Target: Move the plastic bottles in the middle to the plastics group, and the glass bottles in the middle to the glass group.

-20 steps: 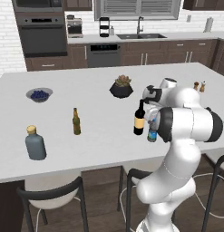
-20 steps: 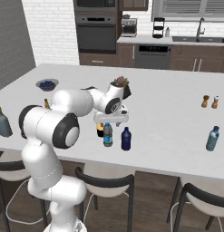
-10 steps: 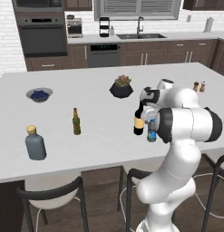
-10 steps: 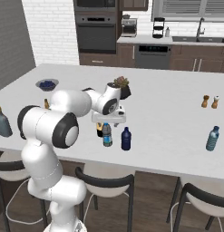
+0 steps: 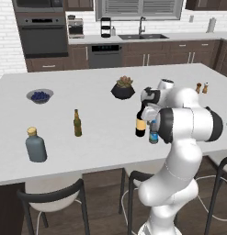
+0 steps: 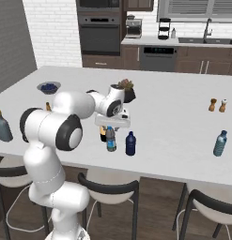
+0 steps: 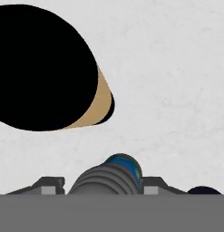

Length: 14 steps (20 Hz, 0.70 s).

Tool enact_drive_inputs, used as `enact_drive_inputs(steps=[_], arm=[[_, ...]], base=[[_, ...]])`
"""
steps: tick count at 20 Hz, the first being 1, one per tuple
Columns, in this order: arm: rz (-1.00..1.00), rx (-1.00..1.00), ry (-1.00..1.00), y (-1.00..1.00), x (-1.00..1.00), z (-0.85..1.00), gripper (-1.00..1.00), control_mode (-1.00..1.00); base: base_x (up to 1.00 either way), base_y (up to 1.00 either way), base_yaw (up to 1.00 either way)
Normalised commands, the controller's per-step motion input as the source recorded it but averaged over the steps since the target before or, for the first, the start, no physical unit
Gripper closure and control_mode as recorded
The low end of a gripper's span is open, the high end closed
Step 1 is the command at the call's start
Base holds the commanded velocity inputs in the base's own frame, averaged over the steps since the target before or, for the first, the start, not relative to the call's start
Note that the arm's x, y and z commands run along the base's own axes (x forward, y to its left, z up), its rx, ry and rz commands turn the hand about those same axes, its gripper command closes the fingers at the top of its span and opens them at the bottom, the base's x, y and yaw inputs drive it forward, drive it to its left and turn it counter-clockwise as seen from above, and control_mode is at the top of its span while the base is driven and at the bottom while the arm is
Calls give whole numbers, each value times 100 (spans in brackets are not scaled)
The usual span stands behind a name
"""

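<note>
The claw hangs straight down over the water bottle, which stands on the white table near its front edge. In the hand view the bottle's ribbed upper body sits between the two fingertips, one on each side of it, but whether they press on the body or stand just off it I cannot tell. The wine bottle stands upright just beside the water bottle, on the side toward the beer bottle; from above it shows as a big black disc with a tan label edge, close to the ribbed body but apart from it.

Relative to the water bottle, the rest lies as follows. A dark blue bottle stands just beside it on the side away from the wine bottle. A pale blue bottle stands well apart on that same side, near the table's far end. The beer bottle stands well apart on the other side, and the grey-blue flask farther still, nearer the front edge. A bowl of berries lies beyond the beer bottle toward the back. A dark pot with a plant sits behind the water bottle, toward the middle of the table.
</note>
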Motion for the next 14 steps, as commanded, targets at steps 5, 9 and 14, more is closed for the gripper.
enact_drive_inputs(steps=[5,9,14], arm=[[-11,0,8,-1,-21,-10,100,-100],[-5,10,0,-24,-63,13,100,-100],[-3,11,0,-25,-81,23,100,-100]], base=[[0,0,0],[0,0,0],[0,0,0]])
